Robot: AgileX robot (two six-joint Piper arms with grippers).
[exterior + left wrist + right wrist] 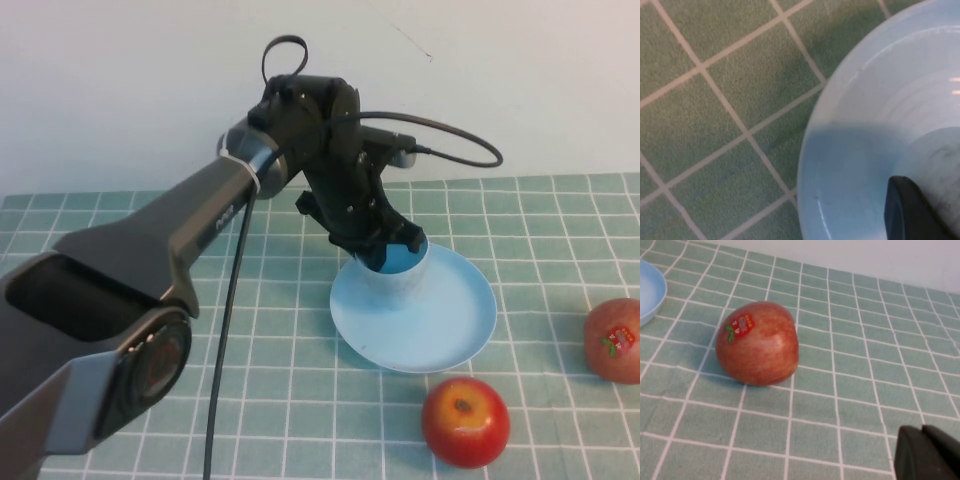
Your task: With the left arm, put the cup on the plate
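Left arm (150,250) reaches in from the near left edge of the table, forearm running up and across to its wrist above the middle of the cloth. Left gripper (388,248) sits at the cup (392,278), jaws drawn narrow on the cup's rim, one finger (912,212) dipping inside the mouth and the other outside the wall; it reads as holding the cup. The cup stands upright directly below the jaws, its base on the far-left part of the plate (450,330), within the rim as far as the high view shows; whether the base bears full weight or hangs a hair above cannot be told. The left wrist view shows only pale blue plastic, a dark gripper finger over it and the green checked tablecloth (715,125) beside it. Judgement: carry is done, placement is at or very near done; what is left is to part the jaws and lift the arm away without tipping the cup. Nearer the camera than the jaws and to their right lies a red apple (465,422), apart from the plate's near rim. Farther right, well apart from the jaws, a second apple with a sticker (757,342) lies on the cloth. Right gripper (927,452) hangs near that apple, not touching it, out of the high view; only a dark tip shows, its jaws are closed.
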